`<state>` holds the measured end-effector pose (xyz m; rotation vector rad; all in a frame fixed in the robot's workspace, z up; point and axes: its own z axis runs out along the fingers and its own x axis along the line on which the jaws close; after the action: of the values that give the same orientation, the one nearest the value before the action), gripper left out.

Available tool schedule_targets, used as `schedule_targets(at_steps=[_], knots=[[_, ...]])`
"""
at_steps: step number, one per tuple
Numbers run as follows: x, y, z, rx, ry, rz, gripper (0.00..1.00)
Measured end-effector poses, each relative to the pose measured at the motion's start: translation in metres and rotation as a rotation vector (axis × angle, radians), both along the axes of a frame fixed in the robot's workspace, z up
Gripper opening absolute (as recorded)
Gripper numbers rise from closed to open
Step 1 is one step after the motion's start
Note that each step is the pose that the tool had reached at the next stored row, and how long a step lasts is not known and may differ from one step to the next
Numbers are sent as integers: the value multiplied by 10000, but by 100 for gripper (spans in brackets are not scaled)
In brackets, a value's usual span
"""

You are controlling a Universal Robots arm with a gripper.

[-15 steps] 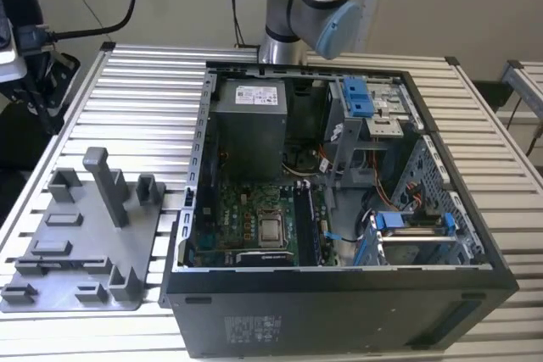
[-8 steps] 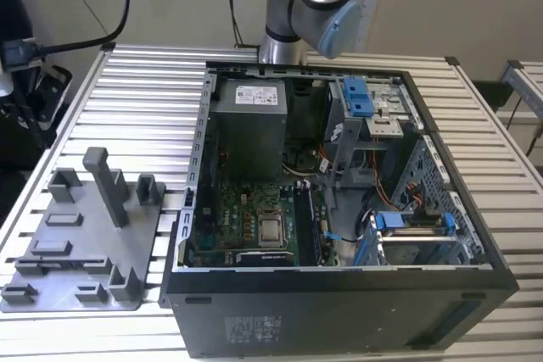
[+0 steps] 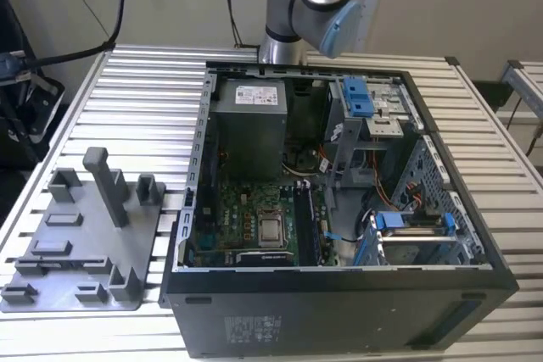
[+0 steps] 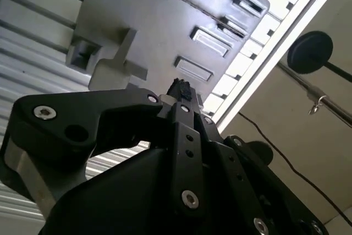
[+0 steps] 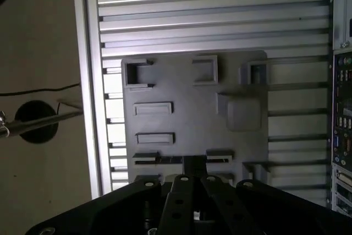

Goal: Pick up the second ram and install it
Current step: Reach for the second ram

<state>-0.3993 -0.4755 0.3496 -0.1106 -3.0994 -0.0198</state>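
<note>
Ribbing runs the length of the alu. table top: pale matte slats w/ dark grooves btwn them. At the exterior view's left sits the fixture tray, a flat grey matte plastic slab w/ moulded blocks, shallow rectangular pads and one tall upright post. Just beside it, to the exterior view's right, lies the open PC case. It has black sheet-metal walls, a green motherboard w/ a shiny square CPU, a boxy grey power supply and blue plastic drive clips. Behind the case rises the arm, a smooth silver tube w/ pale blue joint caps. In the first wrist view the second ram reads as a thin dark strip, edge-on, standing in the tray btwn two small slotted holders; its label can't be made out. The gripper, black angular link bars w/ bright screw heads, hangs above the tray, clear of it. Its fingers are pressed together to a narrow tip, closed on themselves. In the first wrist view that tip lines up approx. w/ the strip's middle.
</note>
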Motion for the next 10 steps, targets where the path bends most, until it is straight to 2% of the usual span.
schedule_targets(at_steps=[6, 10], knots=[[-11, -118, -4, -63, 0, 1, 11], [-29, -157, -8, -151, -1, -1, 11]])
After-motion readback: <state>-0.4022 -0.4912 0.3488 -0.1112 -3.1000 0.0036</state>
